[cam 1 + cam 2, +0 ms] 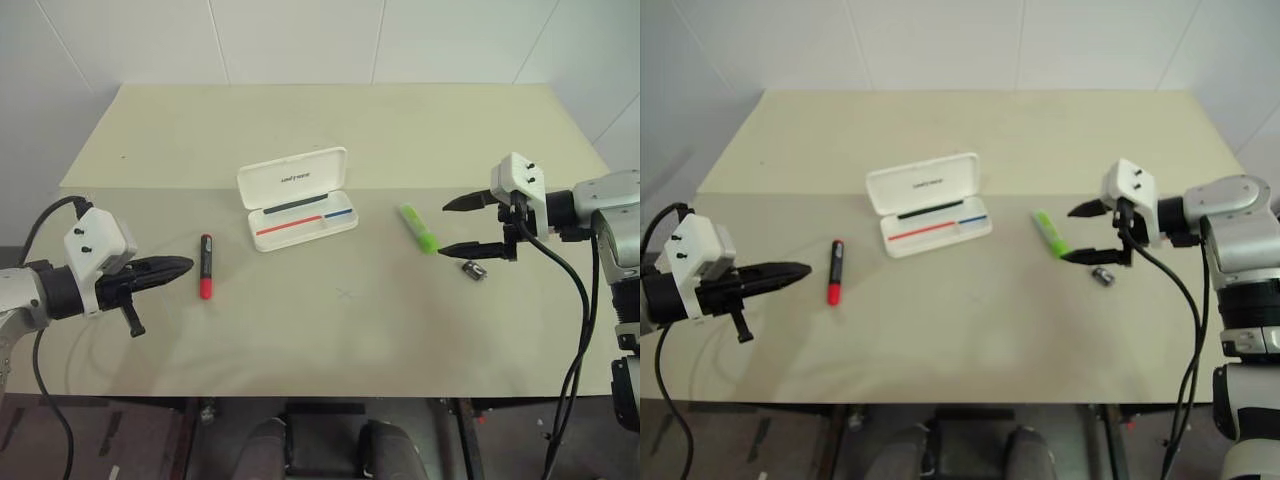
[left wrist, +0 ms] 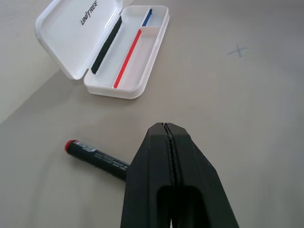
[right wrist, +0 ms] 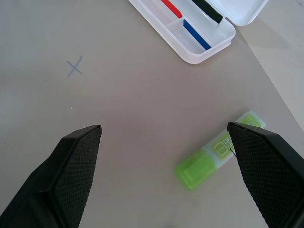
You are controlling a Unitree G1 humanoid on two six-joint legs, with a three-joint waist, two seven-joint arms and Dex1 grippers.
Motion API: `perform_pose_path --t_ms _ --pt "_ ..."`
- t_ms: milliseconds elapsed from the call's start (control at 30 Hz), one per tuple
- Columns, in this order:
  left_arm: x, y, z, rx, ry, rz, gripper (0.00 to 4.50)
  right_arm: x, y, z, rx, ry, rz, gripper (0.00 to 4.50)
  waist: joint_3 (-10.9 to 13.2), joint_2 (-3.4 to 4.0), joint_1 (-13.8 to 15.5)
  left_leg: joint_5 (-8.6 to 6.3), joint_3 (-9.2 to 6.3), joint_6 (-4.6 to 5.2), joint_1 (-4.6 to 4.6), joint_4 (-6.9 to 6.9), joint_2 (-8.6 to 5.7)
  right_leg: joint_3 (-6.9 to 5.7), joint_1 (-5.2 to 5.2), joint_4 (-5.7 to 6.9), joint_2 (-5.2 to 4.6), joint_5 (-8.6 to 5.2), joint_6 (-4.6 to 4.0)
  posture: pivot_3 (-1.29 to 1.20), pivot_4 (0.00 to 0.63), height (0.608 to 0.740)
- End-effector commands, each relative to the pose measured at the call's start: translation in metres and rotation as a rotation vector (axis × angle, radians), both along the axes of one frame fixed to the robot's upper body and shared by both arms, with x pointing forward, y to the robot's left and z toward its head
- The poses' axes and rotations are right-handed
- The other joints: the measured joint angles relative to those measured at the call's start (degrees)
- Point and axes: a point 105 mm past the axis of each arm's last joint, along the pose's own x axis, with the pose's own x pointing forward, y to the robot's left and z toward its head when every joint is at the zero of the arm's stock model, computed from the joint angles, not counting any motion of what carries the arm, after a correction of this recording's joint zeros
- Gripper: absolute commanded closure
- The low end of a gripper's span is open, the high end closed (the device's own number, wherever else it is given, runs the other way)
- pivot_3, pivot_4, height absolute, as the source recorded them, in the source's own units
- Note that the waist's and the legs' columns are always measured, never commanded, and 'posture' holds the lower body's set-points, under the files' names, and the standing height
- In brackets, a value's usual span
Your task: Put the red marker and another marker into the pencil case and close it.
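The white pencil case (image 1: 297, 198) lies open mid-table, lid tilted back, red and blue stripes inside. Left of it the red marker (image 1: 205, 266) with its black body lies on the table, seen close in the left wrist view as red marker (image 2: 95, 159). My left gripper (image 1: 176, 267) is shut and empty, its tip just left of the marker. Right of the case lies the lime-green highlighter (image 1: 418, 227), the other marker, also the highlighter (image 3: 216, 151). My right gripper (image 1: 452, 226) hangs open just right of it, holding nothing.
A small dark metallic bit (image 1: 474, 270) lies near the right gripper, slightly nearer the table's front. A faint cross mark (image 1: 345, 293) sits on the beige table (image 1: 330, 340) in front of the case. White walls surround the table's far and side edges.
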Motion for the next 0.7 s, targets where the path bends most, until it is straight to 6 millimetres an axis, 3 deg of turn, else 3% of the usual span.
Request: perform_pose_path --t_ms 33,300,567,700 --pt "-0.002 0.002 0.011 -0.016 -0.019 -0.003 4.48 -0.007 0.0 0.019 0.033 -0.038 0.027 0.0 0.0 0.0 -0.02 0.0 0.0 0.0 0.0 0.0 0.0 0.0 0.0 0.0 0.0 0.0 0.0 0.0 0.15 0.74" --pt "-0.002 -0.002 0.014 -0.036 -0.012 -0.032 4.48 -0.013 0.002 0.018 0.031 -0.022 0.057 0.0 0.0 0.0 0.03 -0.01 0.0 0.0 0.0 0.03 0.01 0.0 0.0 0.0 0.01 0.0 0.0 0.0 0.15 0.74" --pt "0.031 -0.029 0.027 -0.061 -0.061 -0.116 4.48 -0.021 0.013 0.024 0.05 -0.033 0.111 0.0 0.0 0.0 1.19 -0.11 0.02 -0.01 -0.03 0.19 0.01 0.04 0.03 0.01 0.05 0.02 0.02 0.0 0.15 0.74" --pt "0.045 -0.032 0.03 -0.081 -0.067 -0.101 3.58 -0.025 0.013 0.025 0.049 -0.039 0.103 0.0 0.04 -0.07 1.28 -0.23 0.08 -0.04 -0.06 0.41 0.15 0.11 0.04 0.0 0.21 0.02 0.02 0.0 0.15 0.74"
